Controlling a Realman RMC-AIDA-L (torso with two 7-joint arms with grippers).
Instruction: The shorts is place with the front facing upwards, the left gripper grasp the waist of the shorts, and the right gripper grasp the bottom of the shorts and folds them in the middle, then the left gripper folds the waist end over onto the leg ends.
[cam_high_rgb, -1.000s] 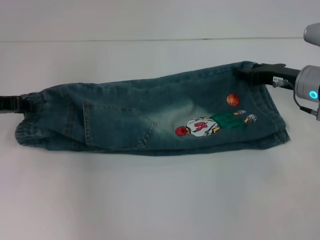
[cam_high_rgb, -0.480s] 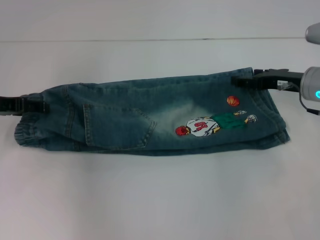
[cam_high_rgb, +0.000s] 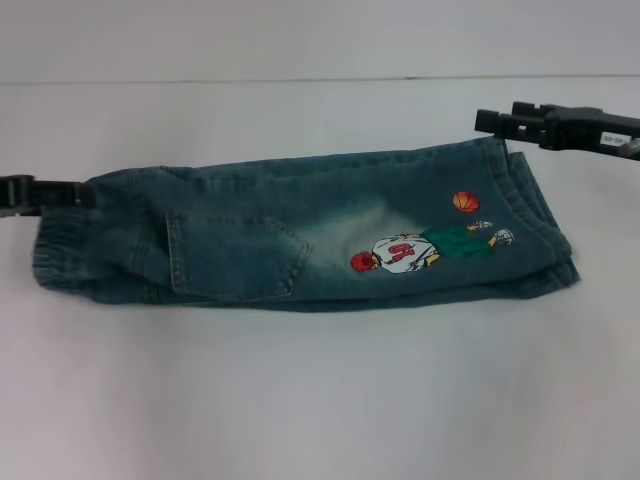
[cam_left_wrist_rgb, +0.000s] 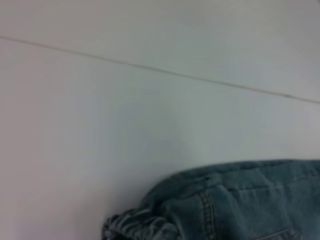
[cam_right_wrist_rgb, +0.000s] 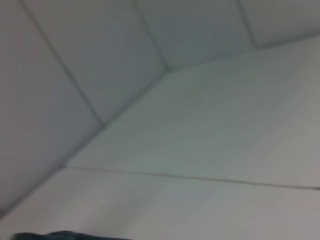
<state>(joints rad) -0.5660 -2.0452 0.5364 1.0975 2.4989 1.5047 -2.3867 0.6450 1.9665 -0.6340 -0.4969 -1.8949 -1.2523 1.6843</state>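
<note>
The blue denim shorts lie folded lengthwise on the white table, with a pocket and a cartoon basketball print facing up. The elastic waist is at the left and the leg ends at the right. My left gripper hovers open above the far corner of the waist, seen side-on as one dark bar. My right gripper hangs open above and behind the leg ends, clear of the cloth. In the left wrist view the waist shows by the table top. The right wrist view shows only a sliver of denim.
The white table runs wide in front of the shorts and behind them up to a seam line. A pale wall rises beyond it.
My right gripper has let go of the leg ends and risen up and back, off the cloth. My left gripper has shifted toward the far corner of the waist. The shorts stay flat.
</note>
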